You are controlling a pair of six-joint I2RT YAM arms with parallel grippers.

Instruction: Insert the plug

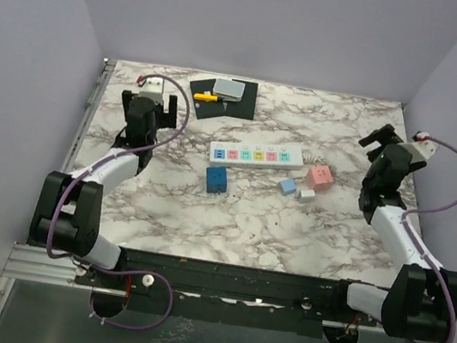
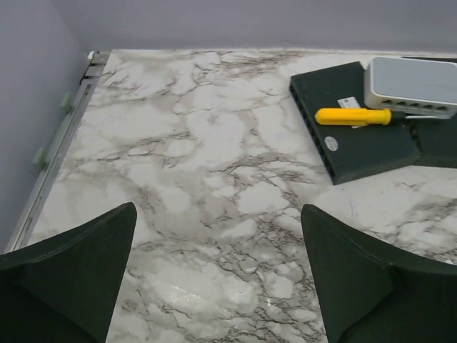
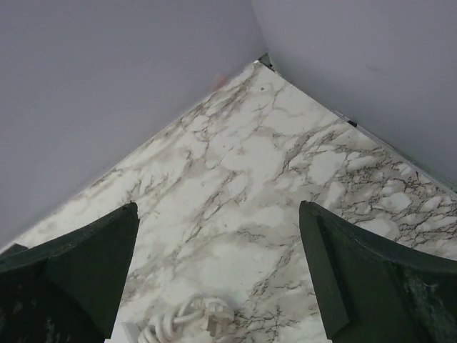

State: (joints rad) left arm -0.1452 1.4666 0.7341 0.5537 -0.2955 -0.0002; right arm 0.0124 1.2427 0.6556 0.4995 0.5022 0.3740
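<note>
A white power strip [image 1: 257,154] with coloured sockets lies across the middle of the marble table. Its coiled white cord and plug [image 1: 313,157] lie at its right end and also show at the bottom of the right wrist view [image 3: 191,321]. In front of the strip lie a blue plug cube [image 1: 217,178], a pink plug [image 1: 319,176], a small light-blue plug [image 1: 287,185] and a small grey plug [image 1: 305,195]. My left gripper [image 1: 158,109] [image 2: 218,209] is open and empty, left of the strip. My right gripper [image 1: 379,136] [image 3: 218,207] is open and empty, right of the strip.
A black box [image 1: 222,99] [image 2: 357,125] lies at the back centre with a yellow screwdriver [image 1: 208,97] [image 2: 353,116] and a grey-white device [image 1: 230,88] [image 2: 414,86] on it. Lilac walls close the left, back and right. A metal rail [image 2: 64,143] runs along the table's left edge.
</note>
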